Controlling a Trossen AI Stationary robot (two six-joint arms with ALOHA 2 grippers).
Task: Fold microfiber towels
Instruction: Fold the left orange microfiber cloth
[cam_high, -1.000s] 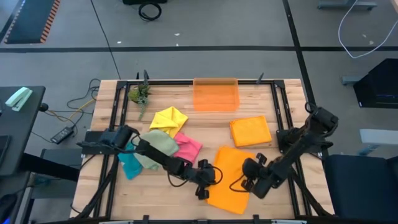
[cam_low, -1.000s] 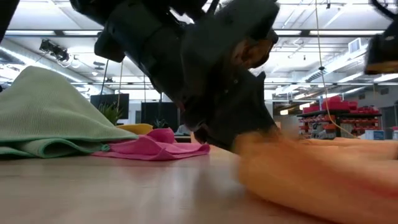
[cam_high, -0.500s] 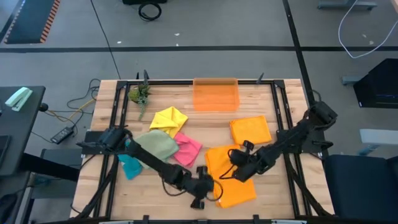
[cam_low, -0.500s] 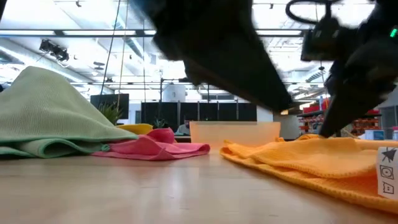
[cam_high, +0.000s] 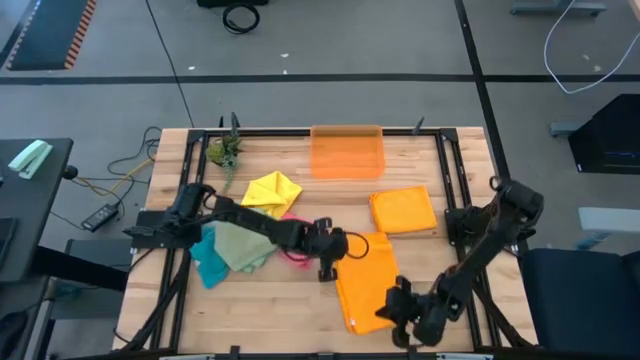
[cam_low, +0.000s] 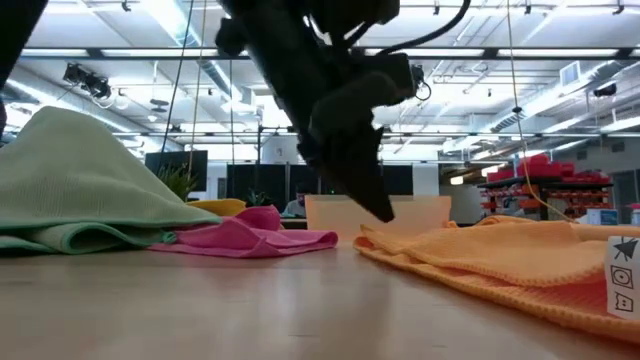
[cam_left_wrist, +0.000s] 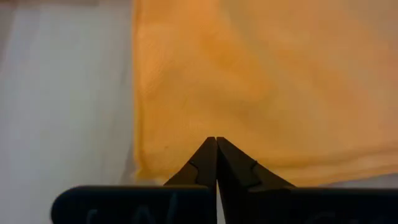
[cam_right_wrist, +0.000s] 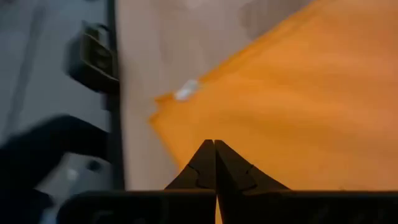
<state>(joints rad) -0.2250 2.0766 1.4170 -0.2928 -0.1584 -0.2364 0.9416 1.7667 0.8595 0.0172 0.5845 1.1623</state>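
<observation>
**Orange towel now doubled over, both grippers letting it be**

Nearest the table's front edge, the right gripper (cam_high: 400, 305) is sitting with its jaws closed at the near corner of the orange towel (cam_high: 368, 280), having swung down from mid-table, and whether any cloth is pinched there I cannot tell. The towel, a moment ago spread wide and rumpled, is now lying as a narrower, tidier strip, so I judge one fold is made and another is pending. Farther back, the left gripper (cam_high: 328, 262) is resting jaws shut at the strip's far left corner. Beyond are lying the folded orange towel (cam_high: 403, 211), pink towel (cam_high: 296, 246), sage towel (cam_high: 242, 245) and yellow towel (cam_high: 271, 191).
</observation>
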